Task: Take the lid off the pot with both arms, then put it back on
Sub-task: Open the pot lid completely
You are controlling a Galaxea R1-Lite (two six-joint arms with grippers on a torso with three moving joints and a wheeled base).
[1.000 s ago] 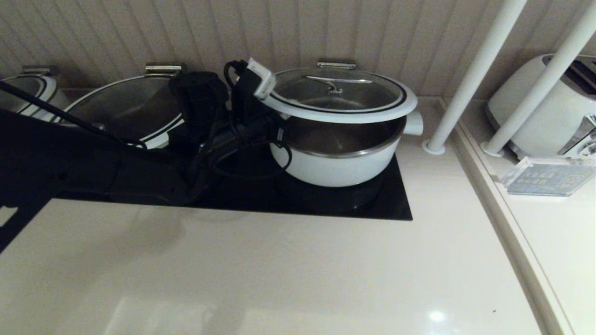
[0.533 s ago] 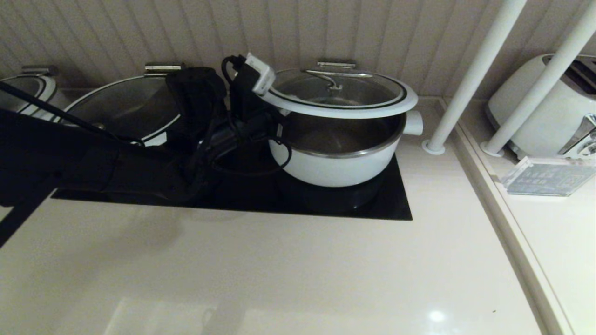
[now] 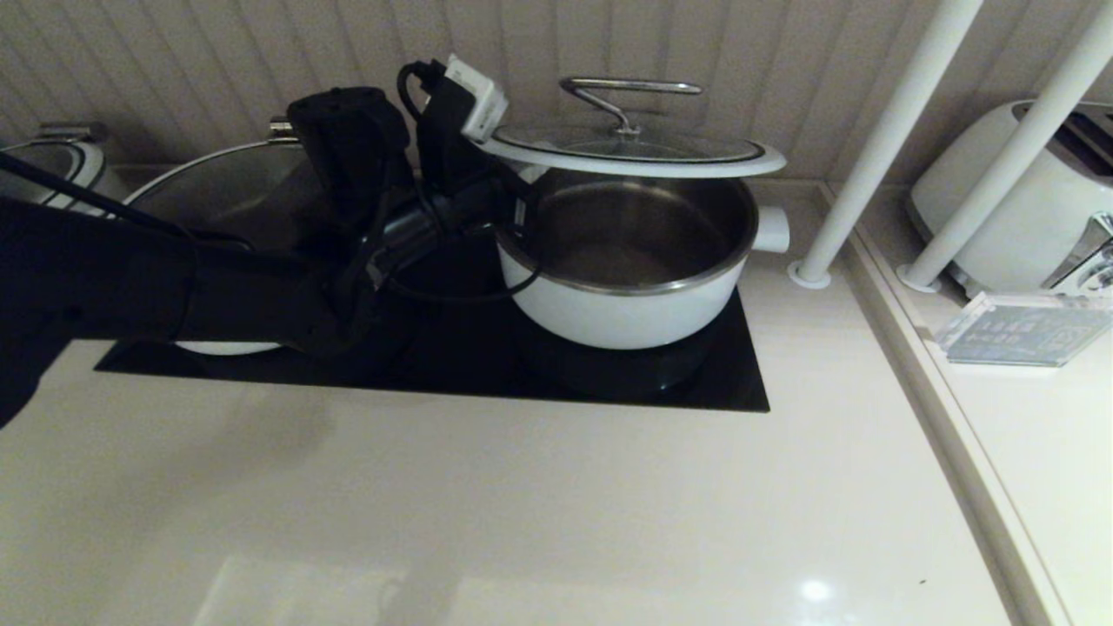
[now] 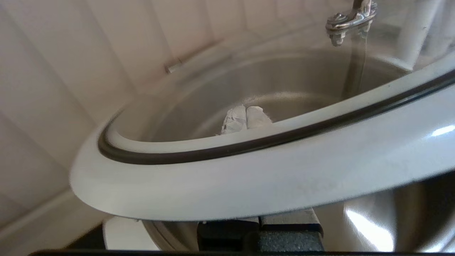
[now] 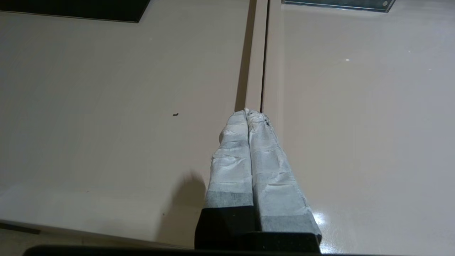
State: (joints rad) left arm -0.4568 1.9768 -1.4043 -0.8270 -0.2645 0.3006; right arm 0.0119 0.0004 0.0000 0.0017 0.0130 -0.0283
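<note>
The white pot stands on the black cooktop, steel inside showing. Its glass lid, white-rimmed with a metal loop handle, is tilted over the pot, its near edge raised. My left gripper reaches in from the left under the lid's left rim. In the left wrist view its shut fingertips show through the glass beneath the lid rim, which rests on them. My right gripper is shut and empty over bare counter, out of the head view.
A second lidded pan sits behind my left arm, and another lid at the far left. Two white poles rise right of the pot. A toaster and a clear sign stand on the right counter.
My left arm has risen and carried the lid up off the pot. The lid has tilted further away from me, and the pot's inside now shows.
</note>
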